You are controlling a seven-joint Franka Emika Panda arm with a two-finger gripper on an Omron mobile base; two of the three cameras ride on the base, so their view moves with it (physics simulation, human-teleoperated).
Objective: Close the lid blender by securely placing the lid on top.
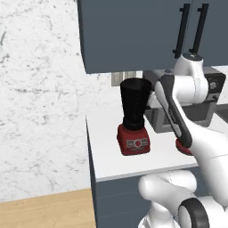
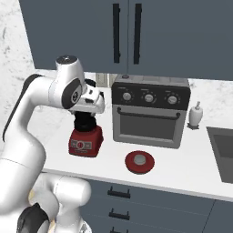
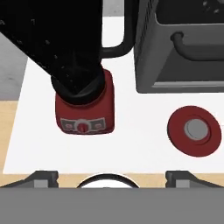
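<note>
The hand [image 3: 111,175] is held high with its fingers spread wide and nothing gripped. Below it and to one side, the lid [image 3: 194,130] lies flat on the bench [image 3: 140,144], knob up, ready for a pick. The blender [image 3: 83,94] stands uncapped just beside, its jar open for the lid.

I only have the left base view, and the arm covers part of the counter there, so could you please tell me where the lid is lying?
Observer: The lid lies flat on the counter, in front of the toaster oven and apart from the blender.
Operator: Thank you. Which way up is it?
Observer: Its grey knob faces up, as the hand view shows.
Operator: And is the gripper holding anything?
Observer: No, the gripper is open and empty.
</note>
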